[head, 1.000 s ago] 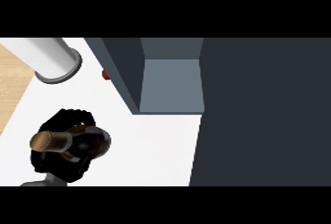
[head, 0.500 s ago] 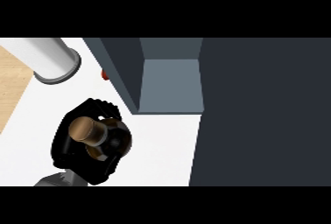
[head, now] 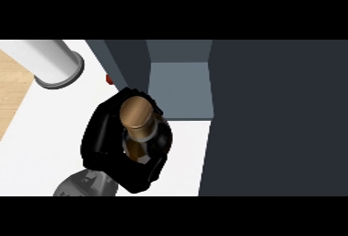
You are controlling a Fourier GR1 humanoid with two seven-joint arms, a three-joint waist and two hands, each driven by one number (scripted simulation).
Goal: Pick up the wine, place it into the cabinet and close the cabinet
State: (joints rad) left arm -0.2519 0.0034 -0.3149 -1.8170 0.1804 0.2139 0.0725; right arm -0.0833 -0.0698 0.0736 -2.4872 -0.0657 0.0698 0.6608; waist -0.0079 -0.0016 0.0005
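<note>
In the head view, the wine (head: 137,120) is seen from above, its tan cork end uppermost, held off the white tabletop (head: 48,138) by one hand (head: 102,138) whose black fingers are curled round the bottle's body. The grey forearm enters from the lower edge at the view's left, so this is judged to be the left hand, though that cannot be told for certain from a single arm. The right hand is not shown anywhere. The bottle is carried just in front of the open cabinet (head: 180,87), near the lower left corner of its grey interior, and is not yet inside. A large dark panel (head: 279,120), judged to be the open cabinet door, fills the right of the view. A pale cylinder (head: 51,62) stands at the upper left, well apart from the bottle, and a small red object (head: 109,79) lies beside the cabinet's left wall.

The chief risk is judged to be a collision: the bottle is close to the cabinet's left wall, and it could be knocked or tilted in the grasp if moved forward without being shifted rightward first. The door must also be reached afterwards.
</note>
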